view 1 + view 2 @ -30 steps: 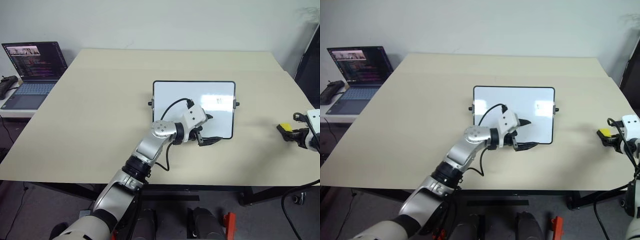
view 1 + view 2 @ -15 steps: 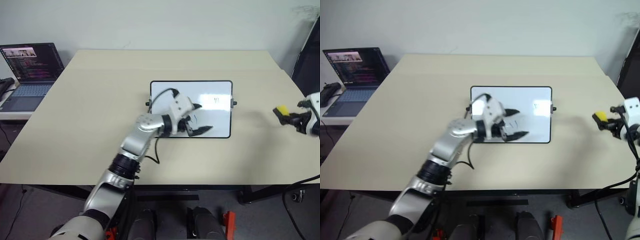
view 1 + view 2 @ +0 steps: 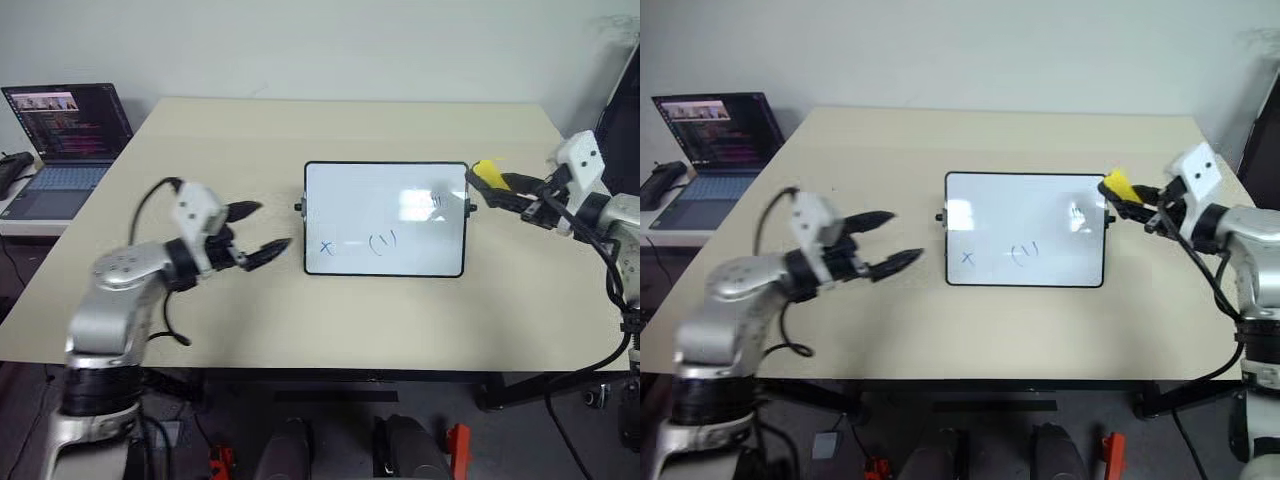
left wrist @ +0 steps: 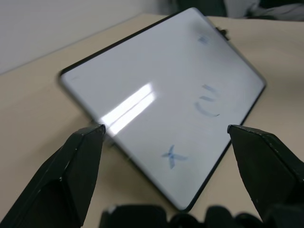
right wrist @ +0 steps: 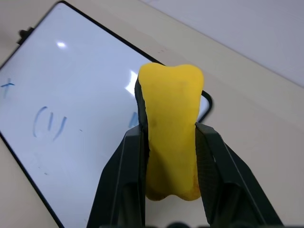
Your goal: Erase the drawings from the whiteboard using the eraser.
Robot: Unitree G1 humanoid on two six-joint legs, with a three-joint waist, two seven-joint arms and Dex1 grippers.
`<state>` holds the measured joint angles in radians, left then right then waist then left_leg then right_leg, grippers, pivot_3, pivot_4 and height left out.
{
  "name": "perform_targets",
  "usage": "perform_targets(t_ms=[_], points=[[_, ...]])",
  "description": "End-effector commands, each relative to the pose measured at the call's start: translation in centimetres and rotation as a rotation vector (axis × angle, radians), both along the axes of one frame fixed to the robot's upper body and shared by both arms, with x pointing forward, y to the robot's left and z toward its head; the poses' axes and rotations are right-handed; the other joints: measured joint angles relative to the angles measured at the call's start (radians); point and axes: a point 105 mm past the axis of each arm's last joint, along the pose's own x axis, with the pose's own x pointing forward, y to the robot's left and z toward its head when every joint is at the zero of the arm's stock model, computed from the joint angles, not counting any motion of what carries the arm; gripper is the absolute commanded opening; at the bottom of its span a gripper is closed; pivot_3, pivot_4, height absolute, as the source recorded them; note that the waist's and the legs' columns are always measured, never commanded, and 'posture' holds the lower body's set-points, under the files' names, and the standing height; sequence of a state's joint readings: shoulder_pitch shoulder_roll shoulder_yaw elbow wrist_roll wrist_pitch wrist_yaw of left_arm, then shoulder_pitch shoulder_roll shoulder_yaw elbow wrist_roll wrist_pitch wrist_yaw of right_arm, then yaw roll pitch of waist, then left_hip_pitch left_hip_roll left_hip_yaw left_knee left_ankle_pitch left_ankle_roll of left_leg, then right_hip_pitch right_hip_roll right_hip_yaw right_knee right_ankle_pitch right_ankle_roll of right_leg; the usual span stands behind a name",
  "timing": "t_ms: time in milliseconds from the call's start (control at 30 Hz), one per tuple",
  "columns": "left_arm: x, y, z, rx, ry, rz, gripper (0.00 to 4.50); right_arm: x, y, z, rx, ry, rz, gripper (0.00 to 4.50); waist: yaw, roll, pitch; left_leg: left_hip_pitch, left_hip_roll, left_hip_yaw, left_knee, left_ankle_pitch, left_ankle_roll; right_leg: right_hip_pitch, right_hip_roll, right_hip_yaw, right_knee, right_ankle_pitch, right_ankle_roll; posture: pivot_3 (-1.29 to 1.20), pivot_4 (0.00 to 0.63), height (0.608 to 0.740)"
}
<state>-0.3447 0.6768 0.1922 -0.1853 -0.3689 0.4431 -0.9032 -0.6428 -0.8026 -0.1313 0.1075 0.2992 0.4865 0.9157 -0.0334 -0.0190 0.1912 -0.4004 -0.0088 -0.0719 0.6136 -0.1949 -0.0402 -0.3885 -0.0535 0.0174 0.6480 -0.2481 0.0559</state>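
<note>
The whiteboard (image 3: 360, 200) lies flat at mid-table, black-framed. In blue on its near half are the drawings: an "x" (image 3: 326, 247) and a "(1)" (image 3: 382, 242), plus a faint mark (image 3: 437, 201) by the glare. My left gripper (image 3: 262, 228) hovers open just left of the board, pointing at it; the left wrist view looks between its fingers (image 4: 80, 156) at the "x" (image 4: 172, 156). My right gripper (image 3: 500, 188) is shut on the yellow eraser (image 3: 486, 174), held above the board's far right corner. The right wrist view shows the eraser (image 5: 171, 128) clamped between both fingers.
An open laptop (image 3: 65, 130) stands on a lower side table to the left, with a dark object (image 3: 12, 170) beside it. The beige table (image 3: 300, 320) stretches wide around the board. A dark upright object (image 3: 620, 110) stands past the table's right edge.
My left arm swung left off the board, uncovering the "x" and "(1)". My right gripper rose and moved left with the eraser, from the table's right edge to the board's right side.
</note>
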Motion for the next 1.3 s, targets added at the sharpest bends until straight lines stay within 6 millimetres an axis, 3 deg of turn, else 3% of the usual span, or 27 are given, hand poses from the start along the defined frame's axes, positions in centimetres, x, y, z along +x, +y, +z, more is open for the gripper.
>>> perform_targets(t_ms=[33, 200, 400, 567, 767, 900, 1067, 1300], points=[[-1.1, 0.6, 0.3, 0.080, -0.060, -0.003, 4.50, -0.1, 1.7, 2.1, 0.006, -0.072, 0.060, 1.07, 0.004, 0.000, 0.000, 0.000, 0.000, 0.000, 0.000, 0.000, 0.000, 0.000, 0.000, 0.000, 0.000, 0.000, 0.000, 0.00, 0.150, 0.740], [-1.5, 1.1, 0.8, 0.100, -0.089, 0.000, 4.50, 0.1, 3.4, 1.6, 0.005, -0.063, 0.124, 1.07, 0.011, 0.000, 0.000, -0.001, 0.000, 0.000, 0.000, 0.000, 0.000, 0.000, 0.000, -0.001, -0.001, 0.001, -0.002, 0.00, 0.150, 0.740], [-1.5, 0.9, 1.6, 0.107, -0.124, -0.008, 4.50, -0.3, 6.7, 2.4, -0.013, -0.104, 0.219, 1.07, 0.003, 0.000, 0.000, -0.001, 0.001, 0.000, 0.000, 0.000, 0.000, 0.000, 0.000, -0.001, 0.000, 0.002, -0.003, 0.00, 0.150, 0.740], [-1.6, 0.5, 2.0, 0.110, -0.134, -0.013, 4.50, -0.1, 8.9, 1.3, -0.031, -0.099, 0.260, 1.07, 0.001, 0.000, 0.000, 0.000, 0.001, 0.000, -0.001, 0.000, 0.000, 0.000, 0.001, -0.001, -0.001, 0.002, -0.004, 0.00, 0.150, 0.740], [-1.7, 0.8, 2.1, 0.137, -0.132, -0.021, 4.50, -0.5, 12.7, 2.1, -0.042, -0.185, 0.335, 1.07, 0.001, 0.000, 0.000, 0.000, 0.001, 0.000, -0.001, 0.000, 0.000, -0.001, 0.001, -0.001, 0.000, 0.002, -0.004, 0.00, 0.150, 0.740], [-1.8, 0.6, 2.1, 0.144, -0.131, -0.030, 4.50, -0.8, 14.8, 1.6, -0.100, -0.234, 0.370, 1.07, 0.001, 0.000, 0.000, 0.000, 0.001, 0.000, -0.001, 0.000, 0.000, -0.001, 0.001, -0.001, -0.001, 0.002, -0.004, 0.00, 0.150, 0.740], [-1.6, 0.3, 1.2, 0.173, -0.107, -0.048, 4.50, -1.6, 19.4, 0.0, -0.291, -0.327, 0.457, 1.04, -0.002, 0.000, 0.000, 0.000, 0.000, 0.000, -0.001, 0.000, 0.000, -0.002, 0.002, -0.001, 0.000, 0.002, -0.005, 0.00, 0.150, 0.740], [-1.2, 0.2, -0.1, 0.188, -0.072, -0.047, 4.50, -0.7, 20.7, -2.7, -0.502, -0.337, 0.476, 1.04, 0.003, 0.000, 0.000, 0.000, 0.001, -0.001, -0.001, 0.000, 0.000, -0.002, 0.004, -0.002, 0.000, 0.002, -0.006, 0.00, 0.150, 0.740]])
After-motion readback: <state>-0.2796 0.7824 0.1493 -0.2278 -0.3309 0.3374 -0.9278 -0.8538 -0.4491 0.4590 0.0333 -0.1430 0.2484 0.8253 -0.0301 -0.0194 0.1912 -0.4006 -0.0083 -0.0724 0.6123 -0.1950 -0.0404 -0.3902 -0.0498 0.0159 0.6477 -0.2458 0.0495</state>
